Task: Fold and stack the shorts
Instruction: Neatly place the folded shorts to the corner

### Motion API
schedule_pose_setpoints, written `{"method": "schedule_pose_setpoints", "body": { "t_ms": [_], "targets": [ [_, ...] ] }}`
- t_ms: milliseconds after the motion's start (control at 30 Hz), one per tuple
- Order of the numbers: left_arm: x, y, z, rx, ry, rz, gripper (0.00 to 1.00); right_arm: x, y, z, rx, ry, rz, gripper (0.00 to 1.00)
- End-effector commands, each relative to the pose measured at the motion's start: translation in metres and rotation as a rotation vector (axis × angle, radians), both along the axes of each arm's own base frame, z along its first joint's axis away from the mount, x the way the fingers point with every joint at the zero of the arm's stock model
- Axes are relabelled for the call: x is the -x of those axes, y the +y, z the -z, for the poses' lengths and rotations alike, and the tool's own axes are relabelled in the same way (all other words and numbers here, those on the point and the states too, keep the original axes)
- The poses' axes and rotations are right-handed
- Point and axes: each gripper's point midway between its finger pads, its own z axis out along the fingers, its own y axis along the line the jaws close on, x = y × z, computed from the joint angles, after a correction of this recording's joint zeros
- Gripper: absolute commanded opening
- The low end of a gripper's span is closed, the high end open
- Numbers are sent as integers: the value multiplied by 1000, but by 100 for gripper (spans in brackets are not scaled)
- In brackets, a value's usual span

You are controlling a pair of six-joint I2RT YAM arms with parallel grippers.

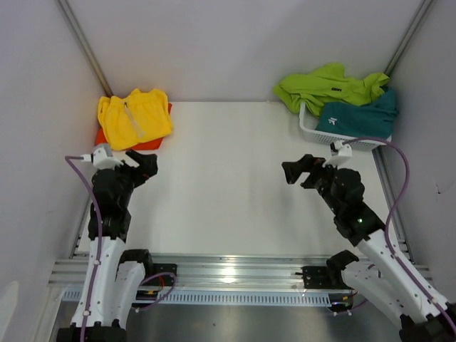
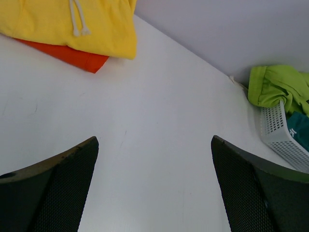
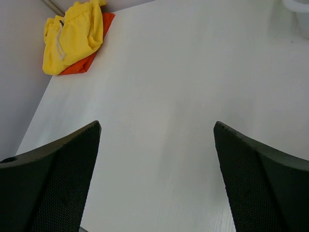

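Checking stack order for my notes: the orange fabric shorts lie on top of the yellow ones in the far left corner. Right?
Not quite: the yellow fabric shorts lie on top of the orange fabric shorts in the far left corner, as the top external view shows.

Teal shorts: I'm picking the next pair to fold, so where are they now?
In the top view the teal shorts lie in the white basket at the far right corner of the table, next to the lime green shorts.
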Motion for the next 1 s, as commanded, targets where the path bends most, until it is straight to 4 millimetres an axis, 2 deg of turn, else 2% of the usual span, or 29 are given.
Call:
{"method": "schedule_pose_setpoints", "body": {
  "t_ms": [0,67,100,133,167,200,233,267,300,367,633,800,967],
  "targets": [
    [21,-8,10,4,-32,33,99,21,-33,16,59,5,97,99],
    [28,-6,22,2,-32,24,99,32,-45,27,62,-8,127,99],
    [32,-7,40,0,-8,27,99,34,-48,32,62,-8,138,100],
    [37,-7,37,-10,-39,28,99,35,-50,36,60,-14,147,99],
    [40,-4,38,-18,-47,11,99,36,-55,48,70,-5,168,100],
    [43,-2,49,-10,-48,-5,99,36,-56,52,72,-5,174,100],
    [42,-2,53,-1,-46,-11,99,36,-58,56,75,-3,184,99],
    [45,-6,48,7,-85,12,99,36,-61,67,87,5,197,99],
    [45,-9,57,16,-80,22,99,36,-62,70,91,4,202,99],
    [47,-8,57,13,-96,16,99,35,-64,74,82,-4,216,99],
    [46,-4,89,-20,-30,3,99,36,-73,96,94,20,262,99],
    [47,-2,105,-35,-5,0,99,38,-74,95,85,8,260,100],
    [48,-4,107,-36,-8,11,99,39,-71,99,87,12,244,99]
  ]
}}
